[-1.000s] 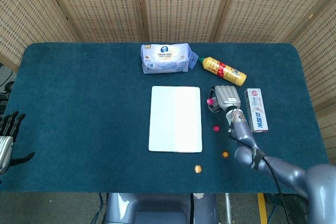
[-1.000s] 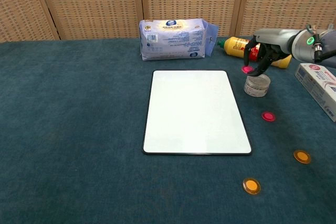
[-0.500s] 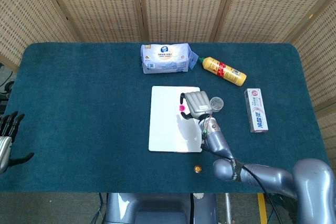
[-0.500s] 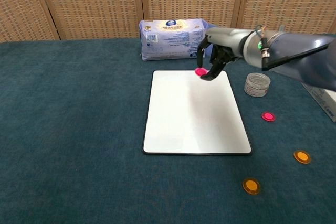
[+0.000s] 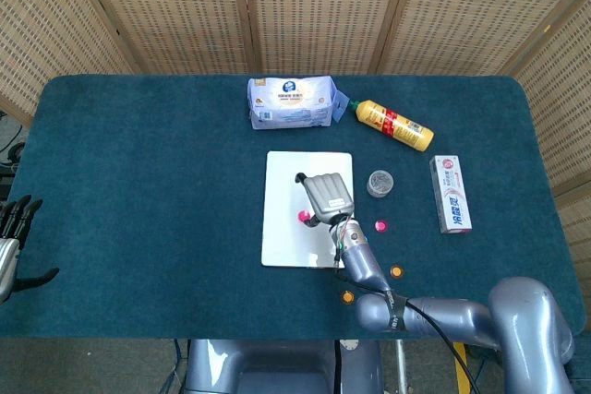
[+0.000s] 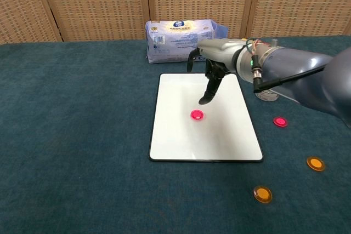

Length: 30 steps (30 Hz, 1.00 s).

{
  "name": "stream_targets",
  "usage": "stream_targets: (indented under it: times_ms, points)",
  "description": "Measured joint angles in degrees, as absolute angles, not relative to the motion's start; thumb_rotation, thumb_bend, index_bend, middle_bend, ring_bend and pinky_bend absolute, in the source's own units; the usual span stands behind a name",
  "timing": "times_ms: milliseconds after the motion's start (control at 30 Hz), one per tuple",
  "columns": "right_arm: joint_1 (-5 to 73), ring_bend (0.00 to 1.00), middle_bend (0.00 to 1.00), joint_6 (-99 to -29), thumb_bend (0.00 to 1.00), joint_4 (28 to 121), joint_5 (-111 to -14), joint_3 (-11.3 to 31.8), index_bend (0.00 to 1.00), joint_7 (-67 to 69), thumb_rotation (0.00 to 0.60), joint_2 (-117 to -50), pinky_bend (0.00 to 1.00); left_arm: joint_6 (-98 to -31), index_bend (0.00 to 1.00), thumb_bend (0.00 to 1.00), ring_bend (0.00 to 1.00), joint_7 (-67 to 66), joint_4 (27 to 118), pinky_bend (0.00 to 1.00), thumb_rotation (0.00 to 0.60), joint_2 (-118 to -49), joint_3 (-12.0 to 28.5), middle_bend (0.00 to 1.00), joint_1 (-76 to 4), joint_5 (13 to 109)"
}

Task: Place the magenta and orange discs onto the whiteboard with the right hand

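Note:
A pink disc (image 5: 304,217) (image 6: 197,115) lies flat near the middle of the white board (image 5: 284,186) (image 6: 181,138). My right hand (image 5: 329,195) (image 6: 211,68) hovers just above and behind the disc with its fingers (image 6: 207,96) pointing down, holding nothing and not touching it. My left hand (image 5: 9,239) sits at the table's left edge, fingers spread and empty; only the head view shows it.
Another pink disc (image 5: 379,224) (image 6: 280,121) and two orange discs (image 5: 396,271) (image 6: 315,163) (image 5: 348,297) (image 6: 262,194) lie right of the board. A small clear jar (image 5: 379,182), a toothpaste box (image 5: 450,193), a yellow bottle (image 5: 394,125) and a wipes pack (image 5: 291,102) (image 6: 180,40) stand behind.
My right hand carried a pink disc leftward from beside the jar to over the board, then let it go; the disc now lies on the board. The left hand has not moved.

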State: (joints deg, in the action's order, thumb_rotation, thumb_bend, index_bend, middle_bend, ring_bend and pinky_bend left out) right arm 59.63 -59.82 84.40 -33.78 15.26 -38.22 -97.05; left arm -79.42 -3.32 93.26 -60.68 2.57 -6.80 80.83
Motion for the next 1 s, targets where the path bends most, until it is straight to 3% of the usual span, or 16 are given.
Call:
stream_targets:
  times_ms: [133,500,1000]
  points:
    - [57.0,0.92,0.90,-60.8,0.26,87.0,-38.6,12.7,0.40,-36.4,0.600,-94.3,1.00,-79.2,0.00,0.00,0.00,-3.4,93.3,0.00,0.600,-60.7,2.5,0.00,-6.9,80.9]
    - [47.1,0.92,0.90,-61.9,0.31,86.3,-48.4,4.0,0.41,-26.6,0.600,-89.2,1.00,-79.8,0.00,0.00,0.00,-4.1,93.6,0.00,0.600,-60.8,1.7,0.00,-6.8,82.7]
    - [41.0,0.92,0.90,-56.8,0.33,73.8,-55.4,2.0,0.42,-18.9,0.600,-91.1,1.00,-79.4,0.00,0.00,0.00,-5.5,93.8,0.00,0.600,-61.3,1.7,0.00,-7.1,82.1]
